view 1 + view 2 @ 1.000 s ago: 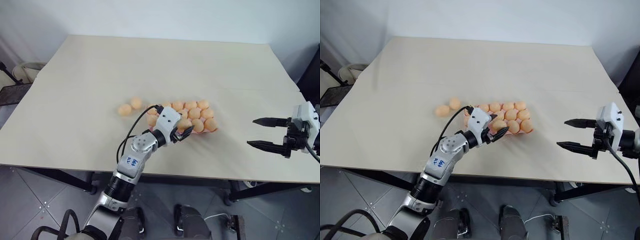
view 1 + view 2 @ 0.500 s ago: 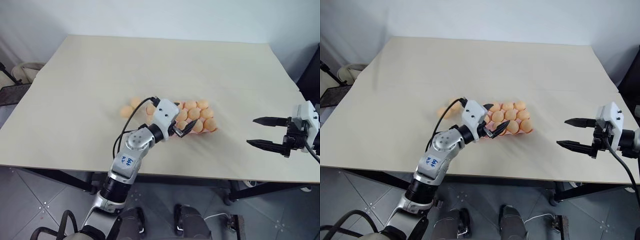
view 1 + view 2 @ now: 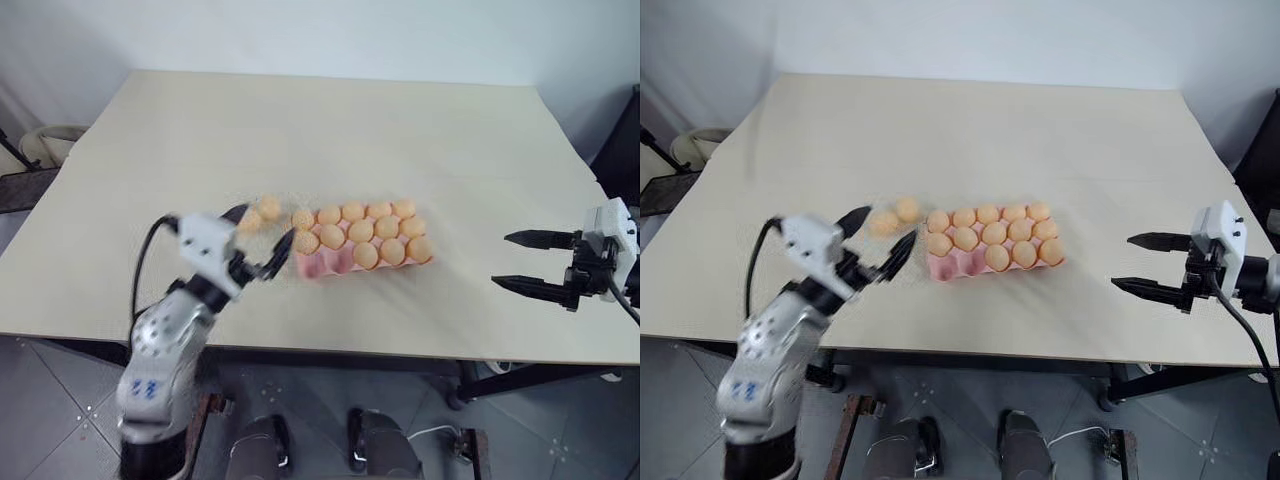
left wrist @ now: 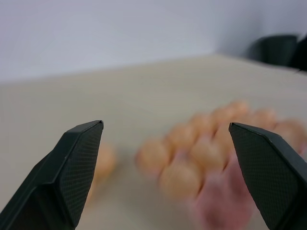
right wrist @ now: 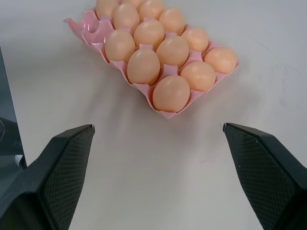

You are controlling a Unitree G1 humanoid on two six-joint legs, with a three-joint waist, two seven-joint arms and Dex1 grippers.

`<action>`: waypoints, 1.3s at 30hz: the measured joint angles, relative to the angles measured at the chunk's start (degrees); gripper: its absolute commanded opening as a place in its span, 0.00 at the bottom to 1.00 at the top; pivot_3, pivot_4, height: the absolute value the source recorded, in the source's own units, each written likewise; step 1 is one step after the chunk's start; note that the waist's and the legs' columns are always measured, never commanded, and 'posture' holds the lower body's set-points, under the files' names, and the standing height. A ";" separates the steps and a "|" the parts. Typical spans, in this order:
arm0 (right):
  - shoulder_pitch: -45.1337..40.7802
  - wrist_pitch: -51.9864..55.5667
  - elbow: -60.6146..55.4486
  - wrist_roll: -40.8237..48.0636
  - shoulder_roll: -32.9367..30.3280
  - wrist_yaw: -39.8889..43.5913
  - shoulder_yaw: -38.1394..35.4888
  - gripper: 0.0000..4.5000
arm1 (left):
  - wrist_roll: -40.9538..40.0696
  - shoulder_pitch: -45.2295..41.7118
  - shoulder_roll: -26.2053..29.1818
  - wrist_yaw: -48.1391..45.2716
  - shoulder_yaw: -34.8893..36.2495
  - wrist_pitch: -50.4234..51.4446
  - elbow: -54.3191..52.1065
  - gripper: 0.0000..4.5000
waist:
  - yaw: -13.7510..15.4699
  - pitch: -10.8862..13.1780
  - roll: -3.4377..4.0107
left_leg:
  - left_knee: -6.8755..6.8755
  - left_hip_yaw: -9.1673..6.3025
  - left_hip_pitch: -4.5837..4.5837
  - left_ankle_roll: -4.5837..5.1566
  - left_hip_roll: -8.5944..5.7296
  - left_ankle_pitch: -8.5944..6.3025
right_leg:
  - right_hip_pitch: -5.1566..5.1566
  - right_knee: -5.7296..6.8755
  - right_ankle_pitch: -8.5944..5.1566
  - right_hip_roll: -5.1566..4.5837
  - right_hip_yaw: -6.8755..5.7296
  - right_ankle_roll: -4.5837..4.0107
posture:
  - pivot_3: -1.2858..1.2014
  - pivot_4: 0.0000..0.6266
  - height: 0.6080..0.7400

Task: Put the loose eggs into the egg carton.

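Note:
The pink egg carton [image 3: 325, 264] lies mid-table, most cups filled with orange-tan eggs [image 3: 361, 231] and its front-left cups bare. Two loose eggs [image 3: 906, 209] [image 3: 883, 223] rest on the table just left of it. My left gripper [image 3: 258, 232] hovers open and empty over the table at the carton's left end, close to the nearer loose egg. The left wrist view shows the carton [image 4: 225, 206] and a loose egg [image 4: 103, 160] blurred beyond my left gripper [image 4: 165, 125]. My right gripper [image 3: 502, 260] stands open and empty well right of the carton [image 5: 165, 114].
The wide beige table [image 3: 330, 130] has free room behind the carton and on both sides. Its front edge [image 3: 400, 350] runs just below my grippers. A pale bin [image 3: 55, 138] and a dark rack [image 3: 25, 185] stand off the table's left edge.
My left arm swung left and back from over the carton's front-left cups, baring the whole carton; its fingers stayed open. The right arm kept still.

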 measured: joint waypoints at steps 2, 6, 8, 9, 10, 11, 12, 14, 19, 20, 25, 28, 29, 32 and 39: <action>-1.60 -0.38 1.41 -0.31 0.13 0.57 0.84 1.00 | -2.59 4.62 2.03 -2.25 4.92 -1.59 0.02 0.99 | -0.03 0.00 0.01 | 0.01 -0.04 0.00 0.00 0.04 -0.01 | 0.01 -0.13 -0.01 0.00 0.04 -0.04 | 0.52 0.24 1.00; -5.46 -1.32 4.76 -1.40 0.77 1.67 3.31 1.00 | -5.15 9.26 4.51 -4.15 11.29 -3.74 1.42 0.99 | -0.21 0.05 0.14 | -0.17 -0.02 -0.01 0.03 0.23 -0.05 | -0.03 -1.17 0.40 0.14 0.06 -0.06 | 0.52 0.24 1.00; -7.55 -2.03 6.23 -1.86 1.20 2.31 4.62 1.00 | -5.56 9.69 5.03 -3.36 13.60 -3.67 3.04 0.99 | -0.18 0.05 0.15 | -0.55 0.01 -0.14 0.03 0.20 -0.05 | 0.02 -1.74 0.69 0.31 0.08 -0.09 | 0.52 0.24 1.00; -8.29 -2.35 6.83 -2.14 1.21 2.69 5.02 1.00 | -5.80 9.69 5.04 -2.90 14.22 -3.51 3.60 0.99 | -0.12 0.05 0.13 | -0.70 0.11 -0.18 0.03 0.10 -0.05 | 0.01 -1.77 0.70 0.25 0.12 -0.09 | 0.52 0.24 1.00; -9.12 -2.55 7.53 -2.35 1.21 2.91 5.58 1.00 | -6.13 9.68 5.04 -2.45 14.40 -3.18 3.80 0.99 | -0.04 0.04 0.14 | -0.77 0.22 -0.21 0.03 0.04 -0.04 | 0.02 -1.74 0.70 0.19 0.24 -0.09 | 0.52 0.24 1.00; -9.63 -2.72 8.15 -2.54 1.23 3.18 6.14 1.00 | -6.78 9.52 5.02 -1.83 14.36 -2.51 3.74 0.99 | 0.01 0.04 0.14 | -0.85 0.25 -0.21 0.03 -0.03 -0.03 | -0.04 -1.73 0.69 0.11 0.28 -0.10 | 0.52 0.24 1.00; -9.93 -2.80 8.53 -2.88 1.28 3.41 6.58 1.00 | -7.40 9.30 4.98 -1.12 14.27 -1.76 3.66 0.99 | 0.01 0.04 0.14 | -0.89 0.27 -0.21 0.07 -0.08 -0.04 | -0.10 -1.64 0.69 0.07 0.28 -0.10 | 0.52 0.24 1.00; -11.06 -3.38 9.73 -3.44 1.68 3.88 7.04 1.00 | -8.08 8.75 4.89 0.24 13.49 -0.19 3.55 0.99 | 0.04 0.04 0.14 | -0.91 0.44 -0.21 0.06 -0.09 -0.13 | -0.23 -1.52 0.66 0.01 0.19 -0.09 | 0.52 0.24 1.00; -12.28 -3.74 10.78 -3.96 1.96 4.33 7.98 1.00 | -7.81 3.27 6.67 1.21 11.03 0.03 7.29 0.99 | 0.15 0.04 0.15 | -0.78 0.55 -0.19 -0.19 -0.17 -0.22 | -0.29 -1.34 0.89 0.02 -0.20 0.35 | 0.52 0.24 1.00; -12.55 -3.77 10.83 -4.07 2.16 4.42 8.30 1.00 | -7.46 1.77 7.39 0.90 10.21 -0.30 9.10 0.99 | 0.10 0.04 0.15 | -0.75 0.56 -0.18 -0.17 -0.14 -0.23 | -0.29 -1.34 0.90 0.04 -0.20 0.37 | 0.52 0.24 1.00; -13.14 -3.79 11.21 -4.35 2.75 4.55 8.87 1.00 | -3.95 -5.44 9.97 -3.34 4.54 -6.70 21.71 0.99 | 0.03 0.04 0.15 | -0.65 0.64 -0.13 -0.01 -0.11 -0.27 | -0.27 -1.33 0.87 0.03 -0.16 0.31 | 0.52 0.24 1.00; -13.24 -3.71 11.25 -4.41 2.78 4.70 8.91 1.00 | -0.69 -10.93 11.14 -5.73 1.35 -12.93 31.76 0.99 | 0.04 0.03 0.16 | -0.60 0.67 -0.09 0.00 -0.06 -0.26 | -0.27 -1.26 0.86 0.01 -0.13 0.30 | 0.52 0.24 1.00; -13.23 -3.68 11.21 -4.41 2.78 4.73 8.91 1.00 | 0.04 -12.44 11.39 -6.32 0.50 -14.67 34.56 0.99 | 0.04 0.03 0.16 | -0.60 0.68 -0.08 0.00 -0.01 -0.26 | -0.28 -1.24 0.86 0.00 -0.13 0.30 | 0.52 0.24 1.00; -13.14 -3.50 10.74 -4.39 2.78 4.73 8.89 1.00 | 1.85 -16.87 11.62 -7.98 -1.66 -19.23 42.23 0.99 | 0.06 0.03 0.17 | -0.62 0.81 -0.08 -0.01 0.12 -0.24 | -0.38 -1.17 1.02 -0.02 -0.16 0.58 | 0.52 0.24 1.00; -11.06 -2.45 8.92 -4.26 2.72 4.37 8.67 1.00 | 3.14 -24.17 11.44 -10.84 -4.66 -26.03 53.39 0.99 | 0.09 0.03 0.17 | -0.43 1.23 -0.10 -0.13 0.10 -0.23 | -0.77 -0.81 1.16 -0.17 -0.62 0.82 | 0.52 0.24 1.00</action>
